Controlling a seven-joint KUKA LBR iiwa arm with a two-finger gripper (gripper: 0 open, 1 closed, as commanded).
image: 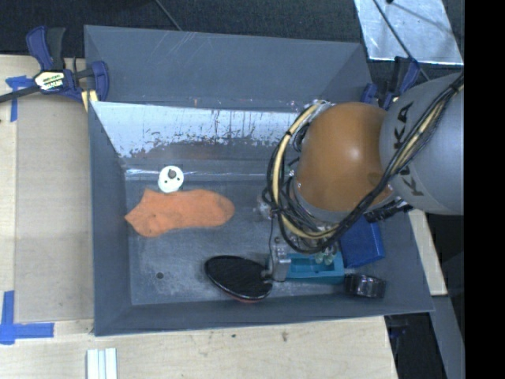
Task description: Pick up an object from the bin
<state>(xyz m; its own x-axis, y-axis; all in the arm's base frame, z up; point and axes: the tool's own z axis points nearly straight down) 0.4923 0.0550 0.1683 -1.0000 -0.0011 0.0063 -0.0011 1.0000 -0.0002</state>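
My gripper (278,265) is low at the bin's front, right of the middle, its metal tip at the right end of a black oval thing (235,276) with a red underside edge. Right beside the tip lies a flat teal-blue piece (317,269), and I cannot tell if it is touching. A darker blue block (364,243) lies behind it, partly hidden by the arm. A short black cylinder (364,286) rests at the front right.
An orange sock-like cloth (180,212) lies at the left of the bin floor, with a small white round thing (170,179) just behind it. The arm's orange dome and cables cover the bin's right middle.
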